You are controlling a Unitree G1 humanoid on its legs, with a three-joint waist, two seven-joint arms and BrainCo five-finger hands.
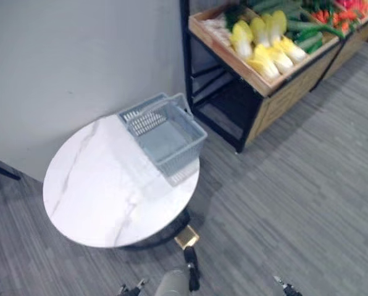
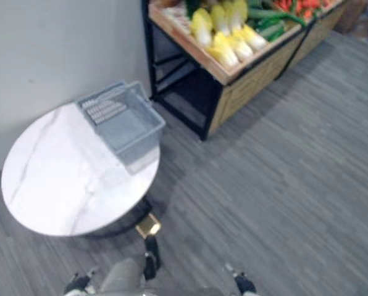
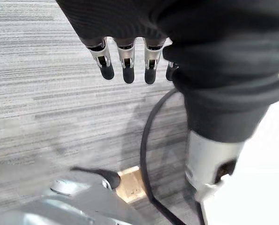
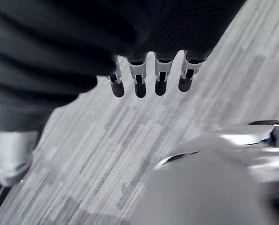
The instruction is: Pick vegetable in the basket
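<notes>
Left hand (image 3: 128, 63) and right hand (image 4: 160, 77) are seen loose and empty above the floor (image 3: 46, 93); the cabbages (image 1: 264, 43), well apart from them in the crate (image 1: 276, 92), must be approached squarely before the basket (image 1: 183, 161) is filled

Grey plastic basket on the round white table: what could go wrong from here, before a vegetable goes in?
1. The grey plastic basket stands at the rim of the round white marble table; a heavy vegetable dropped in, or a knock, might push it off.
2. The yellow-white cabbages lie packed close in the wooden crate; pulling one may drag its neighbours.
Left hand and right hand hang open, holding nothing.
</notes>
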